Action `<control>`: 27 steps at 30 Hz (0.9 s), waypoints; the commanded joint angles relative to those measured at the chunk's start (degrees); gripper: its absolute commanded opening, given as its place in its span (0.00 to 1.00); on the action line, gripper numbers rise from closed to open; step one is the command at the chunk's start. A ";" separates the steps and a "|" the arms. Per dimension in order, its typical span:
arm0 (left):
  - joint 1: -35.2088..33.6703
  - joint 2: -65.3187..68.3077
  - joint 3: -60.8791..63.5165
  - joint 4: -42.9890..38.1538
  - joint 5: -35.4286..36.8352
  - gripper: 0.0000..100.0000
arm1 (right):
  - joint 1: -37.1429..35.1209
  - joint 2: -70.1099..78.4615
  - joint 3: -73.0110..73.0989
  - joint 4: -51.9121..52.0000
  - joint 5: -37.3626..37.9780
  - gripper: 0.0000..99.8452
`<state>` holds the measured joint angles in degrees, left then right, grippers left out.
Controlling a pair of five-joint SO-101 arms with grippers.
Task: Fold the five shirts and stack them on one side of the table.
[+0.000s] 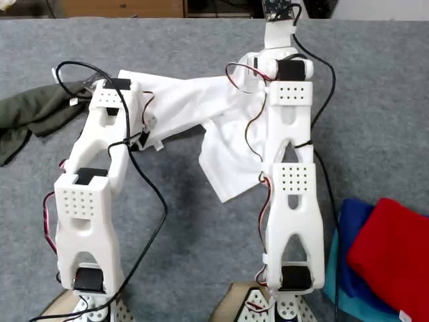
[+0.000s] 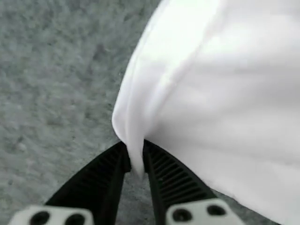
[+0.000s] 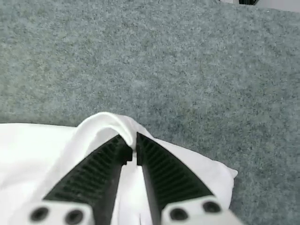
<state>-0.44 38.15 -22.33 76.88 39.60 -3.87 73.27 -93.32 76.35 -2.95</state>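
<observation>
White soft fabric shirt (image 1: 194,107) may slip out if the arms pull apart too strongly, because each hand pinches only a thin edge. The left hand (image 2: 135,161) and the right hand (image 3: 133,152) are both clenched on it. It spreads wrinkled between them, at the far middle of the grey felt counter (image 1: 375,100).

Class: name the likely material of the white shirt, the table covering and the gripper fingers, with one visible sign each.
White shirt: soft matte cloth, likely; it drapes and creases.
Table covering: grey felt-like carpet, seemingly; fuzzy nap.
Gripper fingers: black plastic, probably; ridged, matte.
</observation>
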 commanded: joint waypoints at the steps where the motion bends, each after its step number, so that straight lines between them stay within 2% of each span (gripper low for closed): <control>1: -2.37 -5.67 -0.88 -0.18 0.44 0.02 | 0.57 -0.57 -2.15 -1.14 0.35 0.00; 7: -6.59 -15.69 -6.51 3.34 0.44 0.02 | -0.22 -7.08 -2.33 -0.09 4.75 0.00; 12: -9.49 -22.73 -18.55 9.32 0.18 0.02 | -0.22 -23.52 -2.15 12.48 5.36 0.00; 14: -10.02 -24.31 -23.21 11.69 0.18 0.02 | -0.40 -30.46 -2.15 14.59 5.54 0.00; 20: -10.11 -26.15 -36.75 19.60 0.00 0.02 | -0.22 -50.51 -2.15 14.95 5.36 0.00; 23: -10.73 -27.21 -44.31 23.91 -3.08 0.02 | -0.04 -60.18 -2.15 14.86 5.45 0.00; 27: -11.96 -31.87 -47.56 24.00 -7.03 0.02 | 0.04 -72.75 -1.89 14.68 5.54 0.00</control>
<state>-10.73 11.34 -66.02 100.18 35.12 -3.87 11.30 -93.41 91.21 2.15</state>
